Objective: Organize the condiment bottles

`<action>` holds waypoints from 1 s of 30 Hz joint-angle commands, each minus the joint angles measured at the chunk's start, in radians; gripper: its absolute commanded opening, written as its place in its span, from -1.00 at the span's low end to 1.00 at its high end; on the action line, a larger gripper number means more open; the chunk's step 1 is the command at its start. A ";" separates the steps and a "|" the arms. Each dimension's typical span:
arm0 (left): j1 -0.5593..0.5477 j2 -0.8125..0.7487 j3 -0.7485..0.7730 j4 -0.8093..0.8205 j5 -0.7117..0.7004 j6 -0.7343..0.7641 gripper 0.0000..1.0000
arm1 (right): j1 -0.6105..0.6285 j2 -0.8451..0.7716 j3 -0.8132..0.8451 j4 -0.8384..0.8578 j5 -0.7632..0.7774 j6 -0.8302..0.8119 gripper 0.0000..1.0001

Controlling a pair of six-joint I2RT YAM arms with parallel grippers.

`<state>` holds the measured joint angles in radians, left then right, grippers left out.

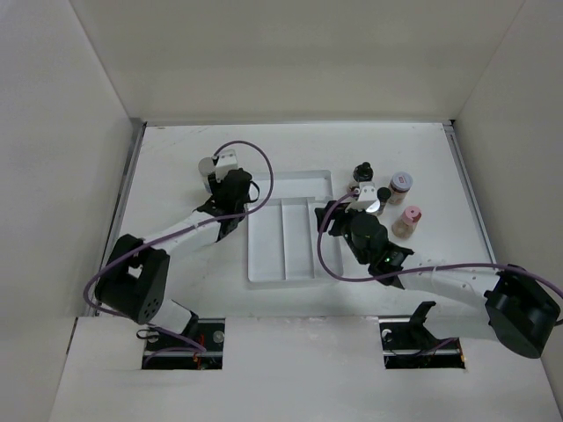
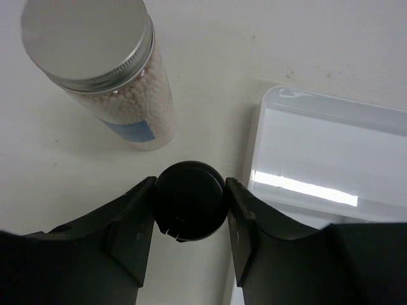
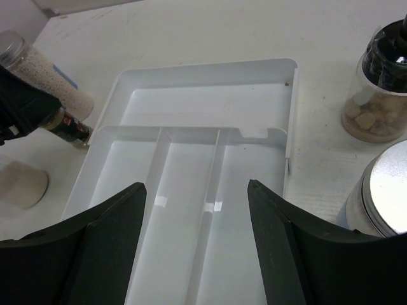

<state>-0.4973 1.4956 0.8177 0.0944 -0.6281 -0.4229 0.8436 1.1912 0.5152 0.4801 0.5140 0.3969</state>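
My left gripper (image 2: 191,202) is shut on a dark condiment bottle with a black cap (image 2: 189,198), which it is carrying just left of the white tray (image 2: 331,136). A pale bottle with a silver cap (image 2: 102,63) stands just beyond it. In the top view the left gripper (image 1: 230,192) covers the dark bottle. My right gripper (image 3: 197,197) hangs open over the tray (image 3: 191,190) with nothing between its fingers. To its right stand a black-capped bottle (image 3: 381,82) and a silver-capped one (image 3: 388,190).
In the top view, several bottles cluster right of the tray (image 1: 264,264): black-capped (image 1: 362,170), silver-capped (image 1: 370,199), dark-labelled (image 1: 400,185), pink-capped (image 1: 407,220). The tray's three compartments hold nothing. White walls enclose the table.
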 commanded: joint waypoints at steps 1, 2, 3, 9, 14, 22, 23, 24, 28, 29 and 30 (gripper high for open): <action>-0.026 -0.139 0.009 0.060 -0.042 0.021 -0.40 | -0.010 -0.013 0.025 0.048 -0.014 0.017 0.43; -0.034 -0.156 0.012 0.070 -0.044 0.026 -0.40 | -0.010 -0.019 0.022 0.048 -0.011 0.017 0.43; -0.042 -0.166 0.023 0.076 -0.039 0.030 -0.40 | -0.011 -0.025 0.020 0.049 -0.006 0.017 0.43; -0.091 -0.112 0.101 0.111 -0.002 0.038 -0.41 | -0.027 -0.041 0.009 0.049 -0.009 0.030 0.43; -0.114 0.000 0.156 0.163 0.044 0.033 -0.41 | -0.041 -0.051 0.002 0.049 -0.012 0.039 0.43; -0.122 0.156 0.199 0.271 0.067 0.041 -0.38 | -0.051 -0.058 -0.006 0.052 -0.012 0.042 0.43; -0.123 0.170 0.202 0.274 0.068 0.044 -0.37 | -0.051 -0.055 -0.006 0.051 -0.012 0.042 0.43; -0.125 0.184 0.201 0.280 0.064 0.049 -0.37 | -0.053 -0.053 -0.003 0.045 -0.012 0.042 0.43; -0.128 0.229 0.186 0.281 0.053 0.058 -0.26 | -0.059 -0.065 -0.009 0.048 -0.011 0.042 0.45; -0.131 0.235 0.179 0.281 0.050 0.058 -0.24 | -0.064 -0.067 -0.009 0.045 -0.012 0.043 0.48; -0.132 0.241 0.173 0.281 0.045 0.059 -0.21 | -0.065 -0.070 -0.007 0.041 -0.012 0.043 0.52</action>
<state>-0.6212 1.7393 0.9703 0.3073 -0.5732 -0.3775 0.7921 1.1519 0.5079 0.4793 0.5068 0.4271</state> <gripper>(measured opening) 0.424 0.753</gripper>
